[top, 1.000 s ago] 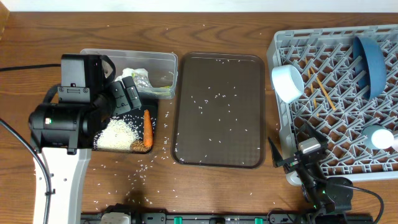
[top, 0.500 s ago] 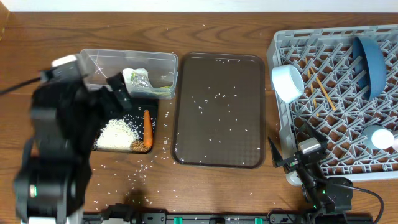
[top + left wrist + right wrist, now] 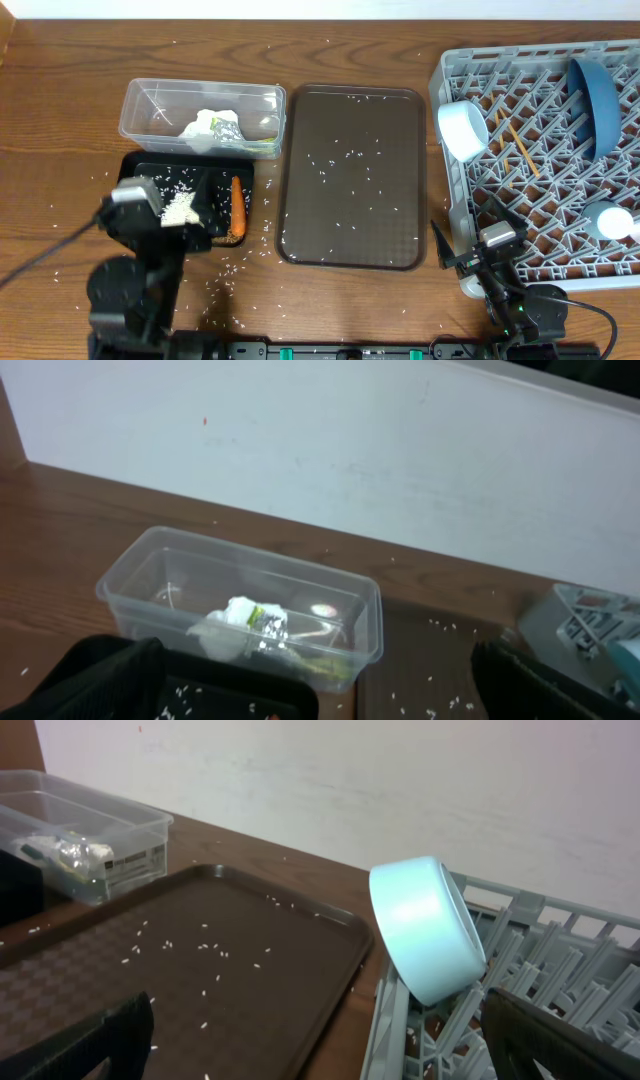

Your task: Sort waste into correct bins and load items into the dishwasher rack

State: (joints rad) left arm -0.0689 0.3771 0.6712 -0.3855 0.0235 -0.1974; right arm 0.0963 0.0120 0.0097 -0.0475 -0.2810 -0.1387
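Crumpled tissue (image 3: 205, 124) and wrapper (image 3: 228, 131) are binned in the clear tub (image 3: 150, 102) beside the serving tray (image 3: 350, 235) (dry waste together); left gripper (image 3: 315, 685) and right gripper (image 3: 320, 1045) are spread wide, empty.

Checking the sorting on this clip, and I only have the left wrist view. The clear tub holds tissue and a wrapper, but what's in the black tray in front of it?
Observer: Overhead, the black tray holds a carrot piece, a rice pile and a brown lump.
Operator: Is the rack loaded?
Observer: Yes. The dishwasher rack holds a blue plate, a bowl and chopsticks.
Operator: Anything on the brown tray?
Observer: Only scattered rice grains on the brown serving tray.
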